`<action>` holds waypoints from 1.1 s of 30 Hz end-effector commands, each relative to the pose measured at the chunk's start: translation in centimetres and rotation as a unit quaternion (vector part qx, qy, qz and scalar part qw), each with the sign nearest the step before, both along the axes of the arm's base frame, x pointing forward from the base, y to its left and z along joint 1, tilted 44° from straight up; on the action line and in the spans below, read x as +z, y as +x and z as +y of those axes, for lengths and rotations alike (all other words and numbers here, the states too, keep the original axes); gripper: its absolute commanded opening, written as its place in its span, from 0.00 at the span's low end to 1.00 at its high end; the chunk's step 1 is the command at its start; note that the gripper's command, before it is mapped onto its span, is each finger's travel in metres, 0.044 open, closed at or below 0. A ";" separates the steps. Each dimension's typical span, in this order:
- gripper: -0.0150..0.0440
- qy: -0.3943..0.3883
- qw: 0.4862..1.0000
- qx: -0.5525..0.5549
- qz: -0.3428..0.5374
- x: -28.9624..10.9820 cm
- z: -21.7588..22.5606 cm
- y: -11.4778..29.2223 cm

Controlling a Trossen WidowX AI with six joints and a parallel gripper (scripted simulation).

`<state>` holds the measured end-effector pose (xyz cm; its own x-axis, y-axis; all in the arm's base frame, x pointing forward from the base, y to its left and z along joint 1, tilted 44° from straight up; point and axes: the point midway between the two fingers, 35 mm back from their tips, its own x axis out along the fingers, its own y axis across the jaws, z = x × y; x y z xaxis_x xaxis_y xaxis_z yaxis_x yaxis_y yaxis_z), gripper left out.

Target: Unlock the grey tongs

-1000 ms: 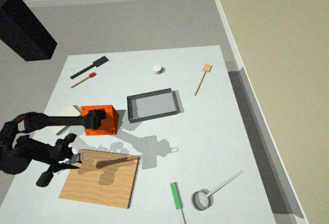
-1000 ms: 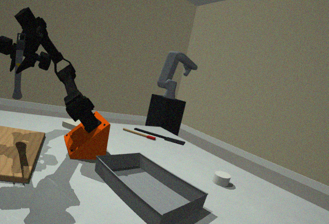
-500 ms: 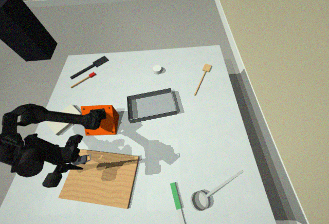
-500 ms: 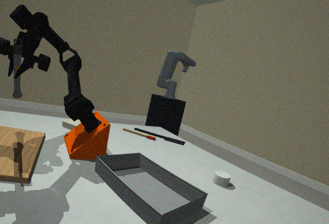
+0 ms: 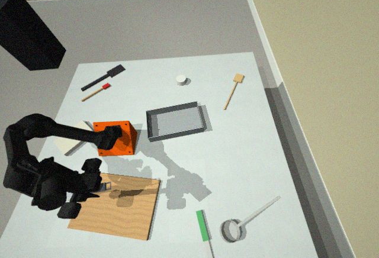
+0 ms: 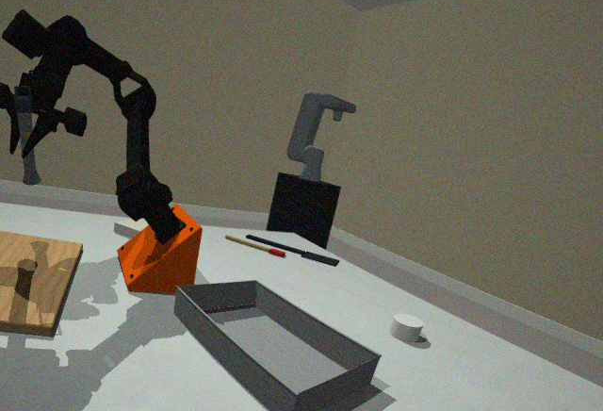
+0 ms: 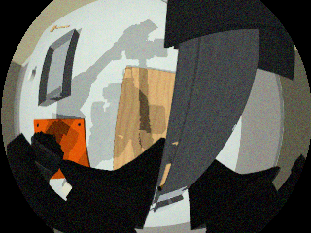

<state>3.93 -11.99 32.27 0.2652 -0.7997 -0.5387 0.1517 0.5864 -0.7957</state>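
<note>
The grey tongs (image 6: 30,170) (image 7: 214,87) hang high above the table, near upright, with the flared lower end pointing down in the exterior view. Their arms look close together; the lock state cannot be told. My gripper (image 5: 98,190) (image 6: 19,154) is shut on the tongs partway along their length. A small part of them with a square loop shows in the top view, the rest hidden by the arm. The wooden board (image 5: 122,224) (image 6: 68,260) (image 7: 123,146) lies flat below, with the shadow of tongs and gripper on it. The roasting tin (image 5: 176,135) (image 6: 209,332) holds nothing.
The orange arm base (image 5: 125,148) (image 6: 170,270) stands between board and tin, a cream block (image 5: 66,140) beside it. A green-handled tool (image 5: 202,226) and a round strainer-like tool (image 5: 258,210) lie right of the board. A white cylinder (image 5: 181,80) (image 6: 406,327) stands beyond the tin.
</note>
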 end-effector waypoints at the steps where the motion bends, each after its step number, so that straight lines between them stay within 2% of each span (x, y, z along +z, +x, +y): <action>1: 0.00 0.012 1.000 -0.021 0.015 -0.4 -0.8 0.1; 33: 0.00 0.097 0.982 -0.137 0.082 -3.2 -4.8 -1.9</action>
<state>2.08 -16.58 29.16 -0.0428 -0.7125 -0.7004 0.2044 0.6799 -0.7042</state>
